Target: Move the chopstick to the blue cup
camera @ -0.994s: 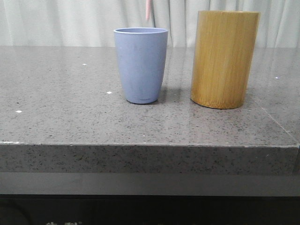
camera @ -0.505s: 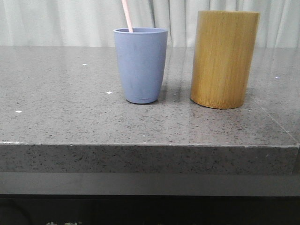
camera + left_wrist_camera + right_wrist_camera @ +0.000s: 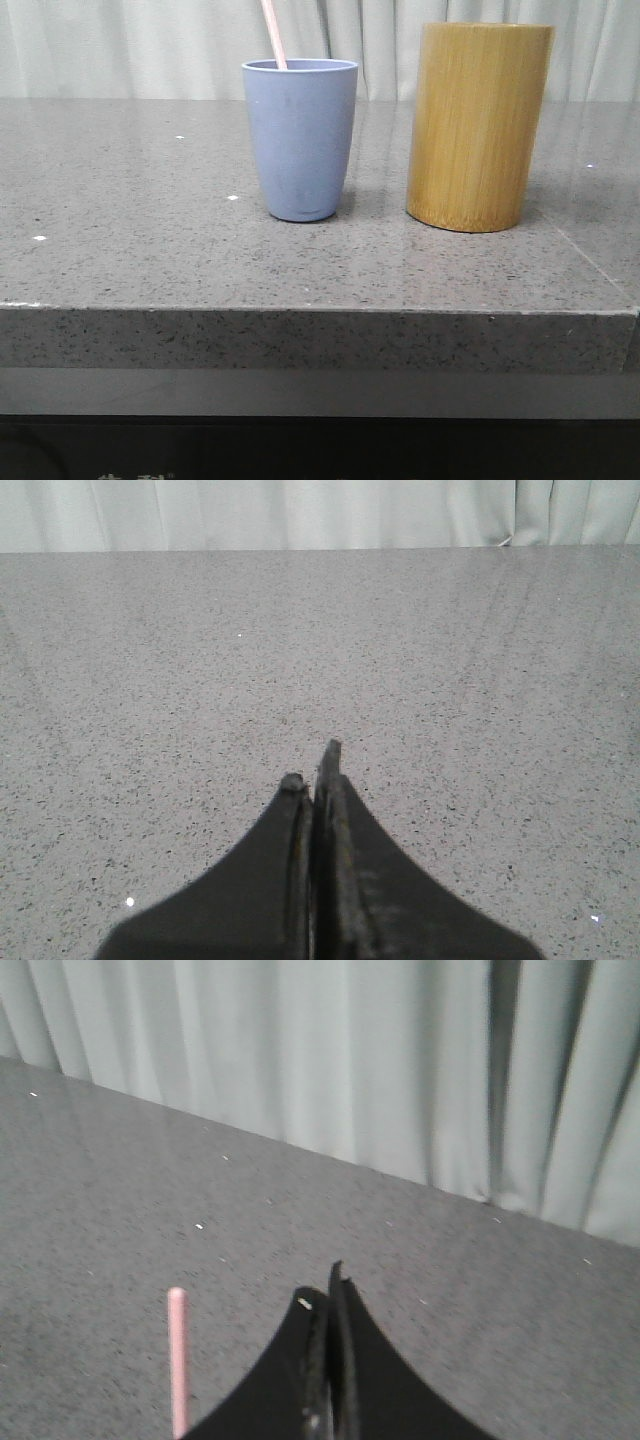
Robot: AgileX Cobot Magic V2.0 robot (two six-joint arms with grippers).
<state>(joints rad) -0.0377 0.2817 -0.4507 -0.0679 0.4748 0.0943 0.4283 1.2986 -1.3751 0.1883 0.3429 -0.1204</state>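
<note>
1. Now, the thin pale pink chopstick [image 3: 274,34] stands inside the matte periwinkle-blue handleless cup [image 3: 300,138], leaning left, its top running out past the upper edge of the front view.
2. Just right of that cup, with a narrow gap between them, stands the taller tan bamboo cylinder [image 3: 478,125]; the two do not touch.
3. Both sit on the grey speckled stone table [image 3: 130,250], well back from its front edge, with broad bare surface to the left and a smaller strip to the right of the bamboo.
4. Left claw [image 3: 316,770]: black fingers pressed together, nothing between them, low over bare table.
5. Right claw [image 3: 325,1295]: fingers closed tight on nothing, and the chopstick's tip [image 3: 177,1360] rises just beside it, apart from the fingers.
6. Pale pleated curtain [image 3: 300,1060] hangs behind the table's far edge.
</note>
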